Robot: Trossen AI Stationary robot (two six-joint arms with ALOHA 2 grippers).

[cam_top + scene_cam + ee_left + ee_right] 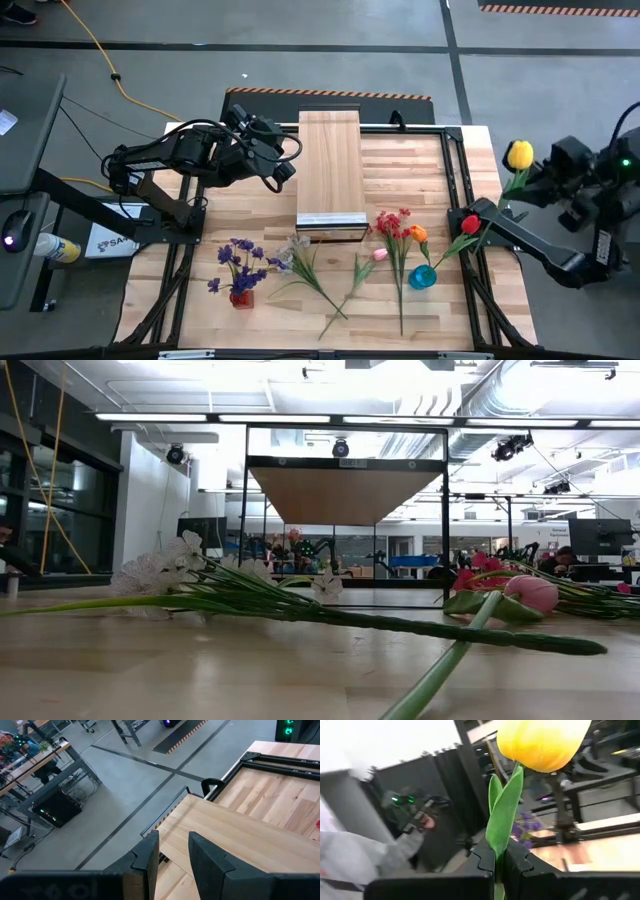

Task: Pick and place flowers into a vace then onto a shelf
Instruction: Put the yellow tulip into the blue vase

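R: your right gripper [499,857] clamps yellow tulip [519,154] off table's right edge, upright for vase [422,277] | L: left gripper [172,852] part-open, empty, beside shelf [330,165] | other flowers [300,262] lie in front

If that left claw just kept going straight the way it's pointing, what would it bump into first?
Probably the pale wooden shelf. The left gripper points down at its near edge, jaws slightly apart and holding nothing. How far off the shelf lies is hard to judge, so this is a best guess.
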